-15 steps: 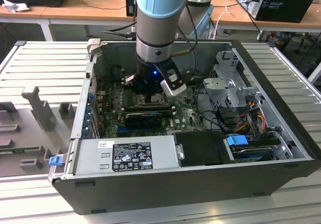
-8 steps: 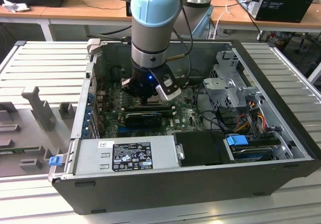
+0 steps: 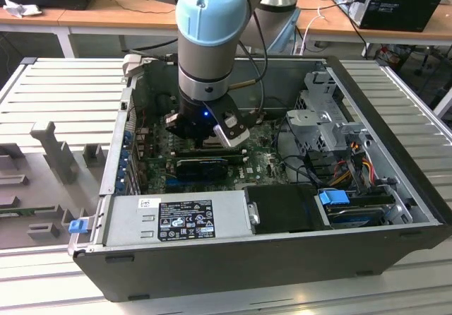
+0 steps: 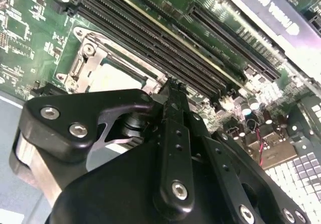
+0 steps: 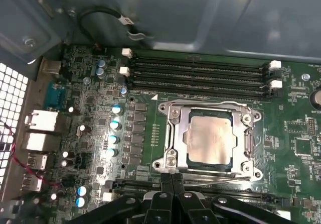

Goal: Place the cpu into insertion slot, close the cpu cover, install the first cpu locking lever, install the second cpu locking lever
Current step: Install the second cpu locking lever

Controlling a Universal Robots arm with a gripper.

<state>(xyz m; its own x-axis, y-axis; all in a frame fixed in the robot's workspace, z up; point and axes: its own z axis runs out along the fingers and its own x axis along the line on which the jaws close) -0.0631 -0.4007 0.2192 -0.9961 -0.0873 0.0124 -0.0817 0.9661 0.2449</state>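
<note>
Open computer case (image 3: 395, 181) on a ribbed metal table (image 3: 63, 96), with the robot arm (image 3: 212, 18) reaching down into it. In the exterior view, the gripper (image 3: 205, 140) hangs low over the green motherboard (image 3: 261, 163), near the middle of the case; the power supply (image 3: 180, 217) lies along the near wall, and drive bays with coloured cables occupy the exterior view's right.

In the first wrist view, the cpu (image 5: 209, 138), a pale silver-beige square, sits inside the insertion slot (image 5: 173, 114). The cpu cover (image 5: 179, 133), a silver frame with a square window, lies flat around the chip, so that the chip's top shows through the window. A thin metal locking lever (image 5: 220, 180) runs along the socket edge nearest the gripper. Four black memory slots (image 5: 200, 76) lie just beyond the socket, parallel to its far edge, and a row of small capacitors (image 5: 115, 128) stands beside it.

The gripper (image 5: 172, 180) has its two black fingertips pressed together, with nothing visible between them, and the tips stand at the socket's edge, just beside the lever; contact with the lever cannot be judged. In the second wrist view, the gripper (image 4: 173, 86) likewise shows its jaws closed, the tip next to the corner of the socket, where the cpu (image 4: 118, 76) and the cover frame (image 4: 88, 63) are partly hidden behind the black finger linkage.
</note>
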